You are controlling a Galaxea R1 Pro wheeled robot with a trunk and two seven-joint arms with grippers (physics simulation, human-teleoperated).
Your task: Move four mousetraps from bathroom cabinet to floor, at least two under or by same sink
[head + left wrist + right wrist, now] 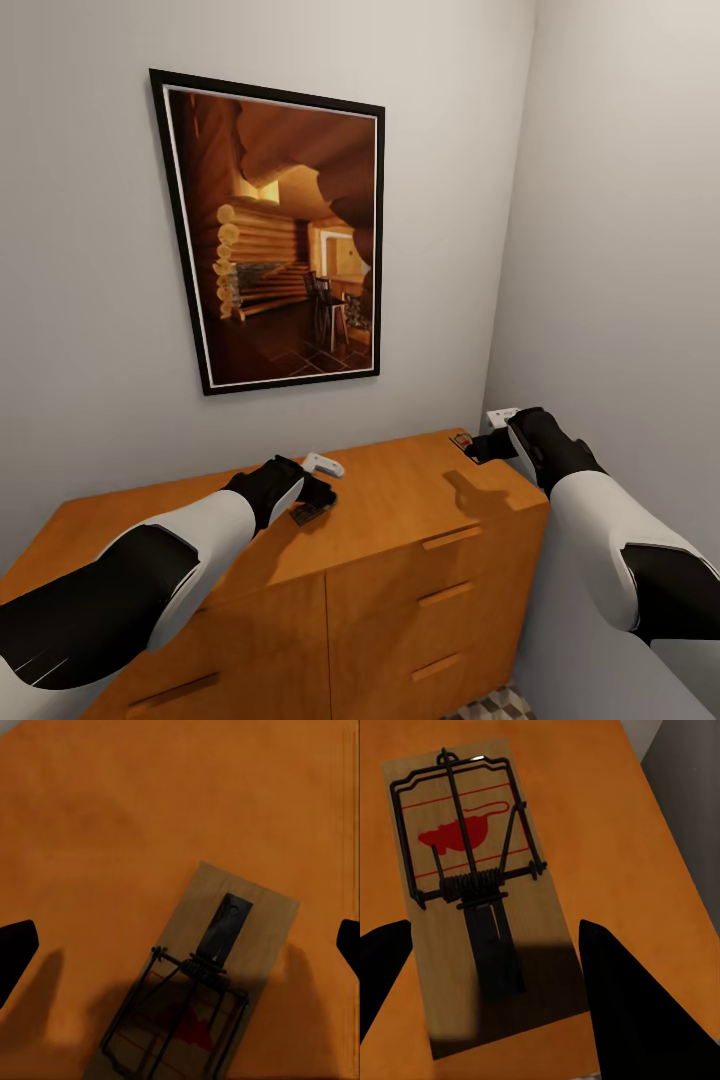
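Orange-brown cabinet (400, 520) against a pale wall, below a framed picture (285, 235) of a log cabin interior. Two mousetraps on the cabinet's flat worktop. Left tool (318, 492) hovering at the cabinet's middle over one trap (202, 990), fingers (15, 952) spread wide to either side and touching nothing, likely lined up to pinch the wooden base across its width. Right tool (490, 447) at the cabinet's far right corner near the side wall, over a second trap (484, 900), dark fingers (622, 997) closed on the sides of the near end, gripping it. Both traps flat, wire side up, red mouse print visible. Patterned bathroom floor (495, 705) glimpsed at the cabinet's foot.
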